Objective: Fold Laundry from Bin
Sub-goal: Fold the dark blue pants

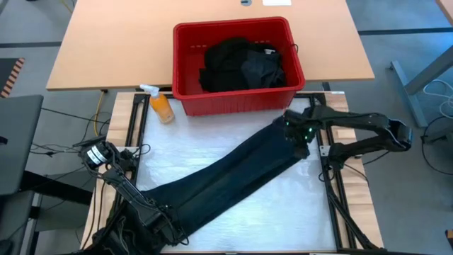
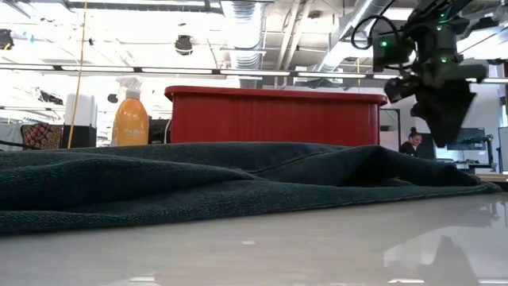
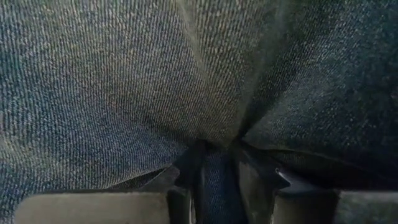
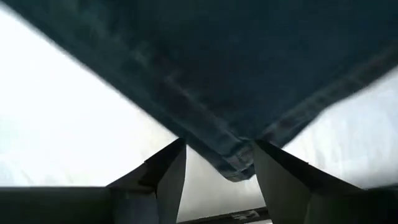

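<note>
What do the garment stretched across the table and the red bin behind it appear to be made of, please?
The garment looks like heavy woven cotton, perhaps denim: dark blue-green, matte, with a diagonal twill weave and stitched hems seen in the wrist views. The red bin appears to be moulded plastic: smooth, slightly glossy, with a thick rim and ribbed sides.

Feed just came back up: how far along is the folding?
Early. One dark garment is out, stretched across the table, unfolded. The left gripper pinches one end; the right gripper is open above the other corner. More laundry waits in the red bin.
</note>
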Action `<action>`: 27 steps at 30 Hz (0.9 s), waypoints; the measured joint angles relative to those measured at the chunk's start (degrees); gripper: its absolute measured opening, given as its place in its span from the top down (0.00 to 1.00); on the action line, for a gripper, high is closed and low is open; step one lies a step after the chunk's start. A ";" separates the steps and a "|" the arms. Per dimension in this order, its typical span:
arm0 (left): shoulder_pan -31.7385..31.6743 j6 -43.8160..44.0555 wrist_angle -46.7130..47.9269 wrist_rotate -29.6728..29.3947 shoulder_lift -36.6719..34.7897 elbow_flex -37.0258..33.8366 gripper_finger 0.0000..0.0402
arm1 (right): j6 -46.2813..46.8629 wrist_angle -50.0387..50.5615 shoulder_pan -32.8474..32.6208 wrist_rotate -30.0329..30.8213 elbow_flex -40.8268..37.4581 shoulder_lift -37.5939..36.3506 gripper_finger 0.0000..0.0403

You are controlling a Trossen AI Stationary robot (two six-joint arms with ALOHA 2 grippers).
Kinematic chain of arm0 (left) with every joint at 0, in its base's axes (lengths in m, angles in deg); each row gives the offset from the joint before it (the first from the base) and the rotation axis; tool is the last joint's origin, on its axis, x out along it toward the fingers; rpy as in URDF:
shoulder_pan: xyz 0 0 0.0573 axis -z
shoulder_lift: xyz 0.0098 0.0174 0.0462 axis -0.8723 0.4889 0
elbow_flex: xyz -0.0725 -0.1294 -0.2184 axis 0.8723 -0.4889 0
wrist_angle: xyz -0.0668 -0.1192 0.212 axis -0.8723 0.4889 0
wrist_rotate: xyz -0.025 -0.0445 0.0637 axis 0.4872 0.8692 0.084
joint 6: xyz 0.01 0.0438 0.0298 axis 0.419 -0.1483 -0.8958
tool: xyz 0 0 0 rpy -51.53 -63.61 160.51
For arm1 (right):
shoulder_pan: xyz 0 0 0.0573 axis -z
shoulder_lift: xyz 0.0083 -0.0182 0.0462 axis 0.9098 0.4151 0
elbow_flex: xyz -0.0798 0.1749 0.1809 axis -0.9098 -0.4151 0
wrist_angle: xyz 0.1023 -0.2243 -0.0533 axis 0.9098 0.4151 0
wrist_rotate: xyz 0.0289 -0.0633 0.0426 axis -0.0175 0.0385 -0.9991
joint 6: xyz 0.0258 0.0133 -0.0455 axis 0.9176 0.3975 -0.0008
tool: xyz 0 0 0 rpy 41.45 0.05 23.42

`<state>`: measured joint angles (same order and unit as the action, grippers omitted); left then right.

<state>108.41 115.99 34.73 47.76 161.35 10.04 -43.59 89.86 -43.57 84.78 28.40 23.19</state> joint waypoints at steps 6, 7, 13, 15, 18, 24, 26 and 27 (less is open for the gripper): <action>-0.01 0.04 0.02 -0.12 0.00 -0.01 0.82 | -4.48 -5.07 -9.85 5.39 -1.49 3.06 0.49; 0.00 0.06 0.02 -0.14 0.00 0.00 0.82 | -5.25 -5.70 -11.22 6.20 -1.49 3.66 0.49; -0.02 0.73 0.00 -0.20 0.00 0.00 0.82 | -8.72 -5.71 -15.99 11.68 -1.51 8.70 0.51; -0.02 0.69 0.01 -0.23 0.00 0.00 0.82 | -9.07 -5.97 -16.26 12.00 -1.51 10.78 0.52; -0.01 0.68 0.01 -0.44 0.00 0.00 0.82 | -9.24 -6.02 -16.15 14.65 -1.52 14.05 0.56; 0.05 0.68 0.01 -0.84 0.00 0.00 0.82 | -10.93 -4.36 -16.15 18.07 -1.53 19.21 0.86; 0.24 0.68 0.00 -1.21 0.00 0.00 0.82 | -11.87 -3.15 -16.15 18.29 -1.51 19.93 0.95; 0.32 0.67 0.02 -1.50 -0.01 0.00 0.82 | -11.81 -1.96 -16.22 18.93 -1.51 20.11 0.95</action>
<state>108.73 116.65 34.75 46.26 161.34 10.04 -55.40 87.90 -59.78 103.72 26.90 43.30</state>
